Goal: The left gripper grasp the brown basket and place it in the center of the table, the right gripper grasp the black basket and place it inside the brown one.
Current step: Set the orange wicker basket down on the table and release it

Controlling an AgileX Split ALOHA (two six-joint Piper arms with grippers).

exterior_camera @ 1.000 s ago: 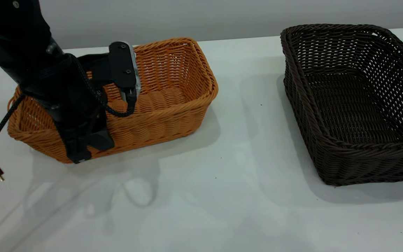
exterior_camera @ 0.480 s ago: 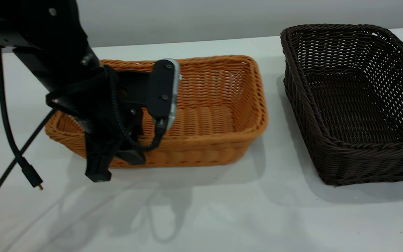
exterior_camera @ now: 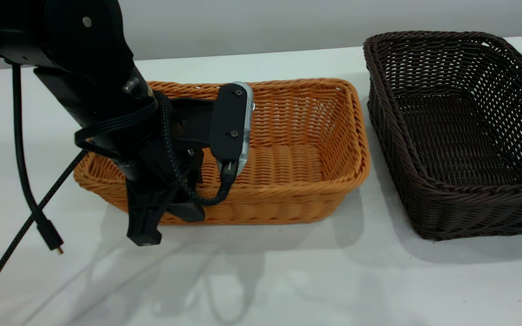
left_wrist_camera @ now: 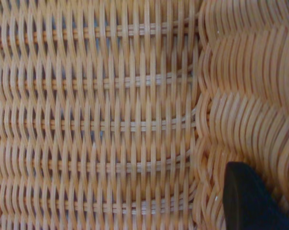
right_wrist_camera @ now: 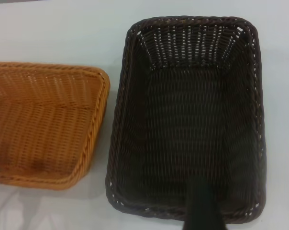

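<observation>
While a plain pale grey wall [exterior_camera: 288,22] closes off the back of the scene, a flat white surface [exterior_camera: 288,271] fills nearly everything else, marked by a few tiny dark specks and soft grey shadows. Two woven baskets sit on it side by side. The black basket [exterior_camera: 458,131] is at the right side of the exterior view, upright. Just beside it, with a narrow strip of white between them, the orange-brown basket [exterior_camera: 288,149] sits near the middle, also upright. The left arm reaches down over the orange-brown basket's left end, and the left hand [exterior_camera: 161,213] is clamped on the near wall there, one finger outside and one inside. A braided black cable [exterior_camera: 16,235] hangs from the arm, its loose plug dangling just above the surface. The right hand [right_wrist_camera: 202,211] shows only as a dark tip over the black basket; whether it is open cannot be told.
</observation>
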